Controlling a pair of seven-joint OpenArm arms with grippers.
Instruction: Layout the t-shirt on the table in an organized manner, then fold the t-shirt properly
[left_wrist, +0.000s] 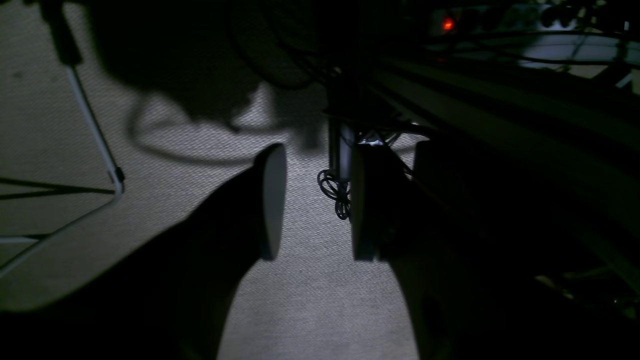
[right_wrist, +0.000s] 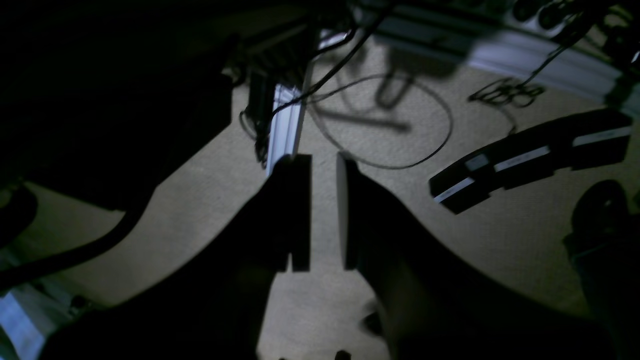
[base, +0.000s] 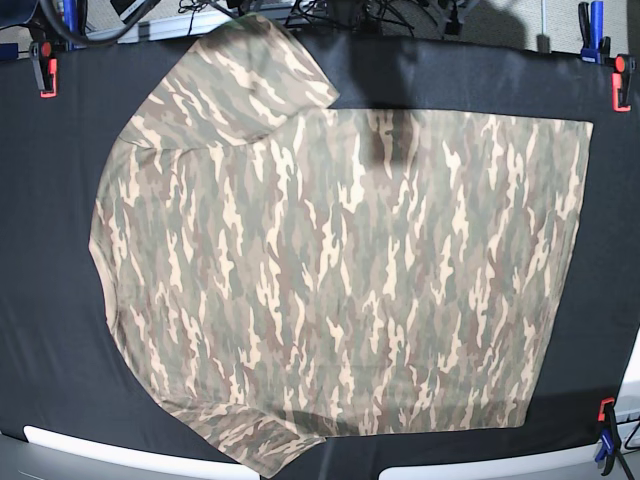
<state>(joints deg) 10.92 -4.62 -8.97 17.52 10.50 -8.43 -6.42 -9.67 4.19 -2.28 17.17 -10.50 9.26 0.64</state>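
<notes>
With the t-shirt spread flat on the table, both grippers hang part-open and empty off it, so a shallow pinch could drag wrinkles in.

- One large camouflage-print t-shirt of tan, cream, brown and grey-green lay across the middle of the base view.
- One table covered in matte black cloth filled that frame.
- Red-and-blue clamps showed at upper left, upper right and lower right.
</notes>
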